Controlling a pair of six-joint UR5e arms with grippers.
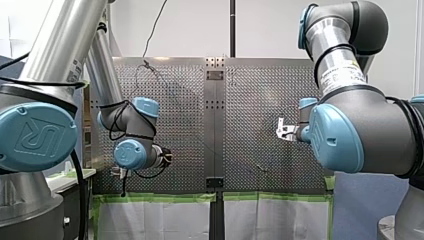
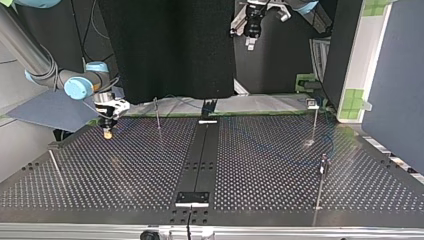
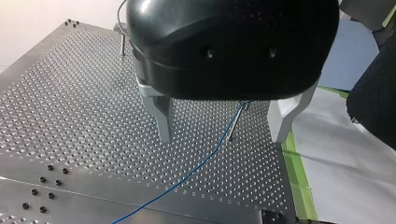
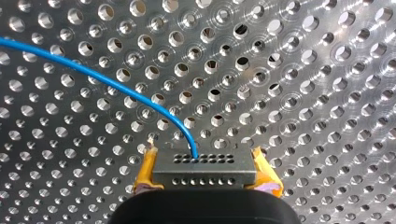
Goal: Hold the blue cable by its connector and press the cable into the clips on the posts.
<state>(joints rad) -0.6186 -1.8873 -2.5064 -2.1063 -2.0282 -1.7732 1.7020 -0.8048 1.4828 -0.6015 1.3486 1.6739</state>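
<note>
Right wrist view puts my right gripper (image 4: 204, 164) clamped on a small grey metal connector (image 4: 204, 176), a block pierced with two rows of tiny holes. Its yellow pads (image 4: 144, 170) press against the block's two ends. A thin blue cable (image 4: 93, 74) leaves the connector's upper face and arcs away close over the silvery perforated metal counter (image 4: 303, 93). In the top view this gripper (image 2: 107, 131) hangs low over the counter at the view's left, near the far edge.

My left gripper (image 3: 220, 137) stands wide apart and holds nothing (its two pale metal fingers (image 3: 161, 116) hang below a rounded black housing, clear of the plate). In the left wrist view the blue cable (image 3: 187, 175) runs across the counter (image 3: 70, 107) beneath the gap between those fingers. It then climbs to the top of a thin upright metal post (image 3: 232, 128) just ahead of them. The top view shows this gripper (image 2: 251, 44) high above the counter's far edge, well apart from the other.

Strips of green tape (image 3: 292, 163) line the counter's edge, with a pale sheet beside them. A black curtain (image 2: 165, 50) hangs behind the counter in the top view.
</note>
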